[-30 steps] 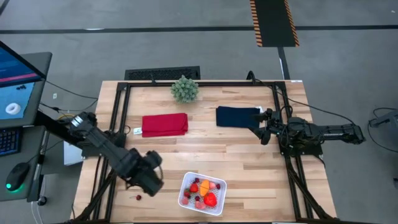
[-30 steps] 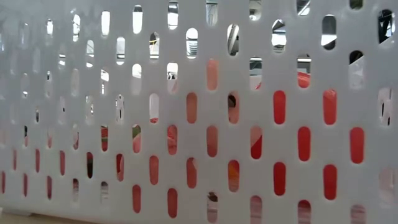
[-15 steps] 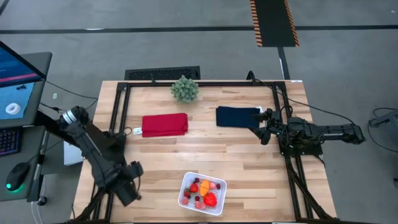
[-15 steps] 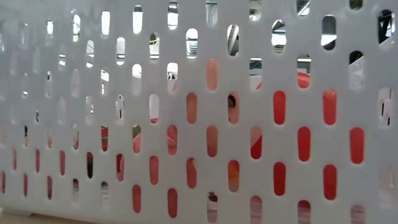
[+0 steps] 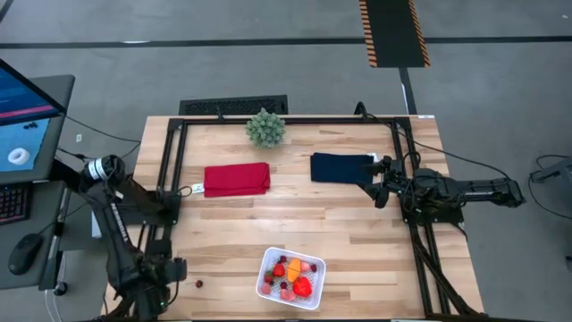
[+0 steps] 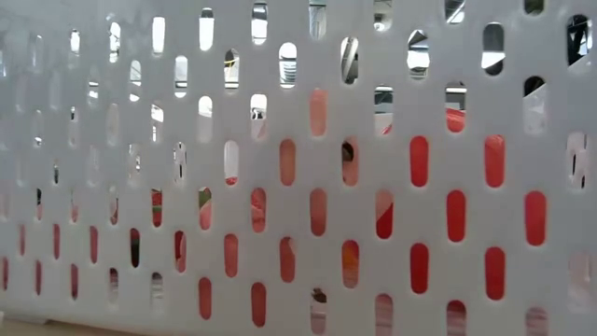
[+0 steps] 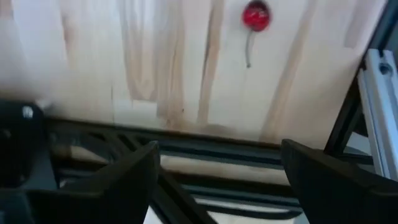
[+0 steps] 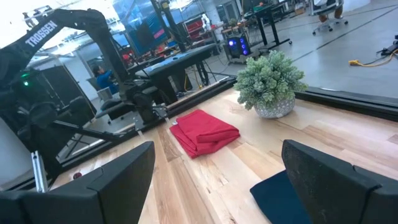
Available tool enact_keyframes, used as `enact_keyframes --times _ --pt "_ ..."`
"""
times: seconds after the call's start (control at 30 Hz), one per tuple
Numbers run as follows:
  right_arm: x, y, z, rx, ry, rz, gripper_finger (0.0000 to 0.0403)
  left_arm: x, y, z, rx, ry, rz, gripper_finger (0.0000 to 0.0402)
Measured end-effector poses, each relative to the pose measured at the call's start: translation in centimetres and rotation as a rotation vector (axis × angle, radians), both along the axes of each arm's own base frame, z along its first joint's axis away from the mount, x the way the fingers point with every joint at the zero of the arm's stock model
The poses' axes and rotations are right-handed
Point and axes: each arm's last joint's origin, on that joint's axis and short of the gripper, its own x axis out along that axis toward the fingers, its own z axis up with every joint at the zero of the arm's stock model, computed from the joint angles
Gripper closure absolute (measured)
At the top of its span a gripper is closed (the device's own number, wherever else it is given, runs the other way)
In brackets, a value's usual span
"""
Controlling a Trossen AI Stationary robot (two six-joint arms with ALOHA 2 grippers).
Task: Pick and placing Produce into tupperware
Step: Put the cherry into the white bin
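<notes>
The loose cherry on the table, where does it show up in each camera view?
High view: cherry near the front edge, left of the tupperware.
Low view: not visible; the tupperware wall fills it.
Left wrist view: cherry at the top.
Right wrist view: small red speck, far left, probably it.
Shared landmark: the wooden table.

A green plant (image 5: 265,128) stands at the table's far edge; nearer, a red cloth (image 5: 237,179) left, a navy cloth (image 5: 341,167) right

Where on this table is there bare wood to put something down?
The wide strip of table between the red cloth, navy cloth and tupperware is bare. So is the corner right of the tupperware. It is tighter at its left: a stray cherry and the left gripper.
</notes>
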Motion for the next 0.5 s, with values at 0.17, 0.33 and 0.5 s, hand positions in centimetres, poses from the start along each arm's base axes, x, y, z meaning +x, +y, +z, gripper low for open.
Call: enact_keyframes --times 0.17,0.33,0.5 --pt "0.0 0.0 0.0 0.000 0.000 0.000 0.0029 -1.2 -1.0 -0.8 -0.038 -0.066 -0.091 0.0079" --pt "0.0 0.0 0.0 0.000 0.000 0.000 0.0029 -1.4 -1.2 -2.5 -0.089 -0.071 -0.097 0.0079" --pt "0.0 0.0 0.0 0.000 0.000 0.000 0.0029 -1.2 -1.3 -3.4 -0.105 -0.124 -0.121 0.0079"
